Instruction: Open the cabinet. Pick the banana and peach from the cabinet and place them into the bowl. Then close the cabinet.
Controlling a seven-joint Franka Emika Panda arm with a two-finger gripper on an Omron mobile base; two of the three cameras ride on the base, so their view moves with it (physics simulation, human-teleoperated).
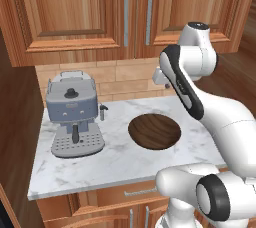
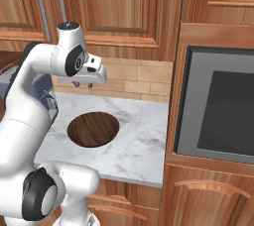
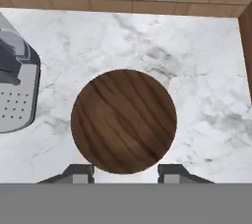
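Dark fingertips of the gripper (image 3: 125,173) stand apart with nothing between them, poised above the bowl (image 3: 123,121), a round, shallow dish of dark streaked wood lying empty on the veined white marble counter (image 3: 197,70). Bent at the elbow, the arm holds the hand level, pointing straight down, its fingers hard to make out in the base views. Both panelled doors of the cabinet (image 1: 95,12) are shut, so its contents are hidden, and a grey coffee machine (image 1: 74,114) stands left of the bowl.

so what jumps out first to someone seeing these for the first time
The big white arm dominates, its gripper hanging open and empty above the wide dark wooden bowl, which sits empty on the marble counter. Left of the bowl stands a grey coffee machine, and the cabinet above has both doors shut.
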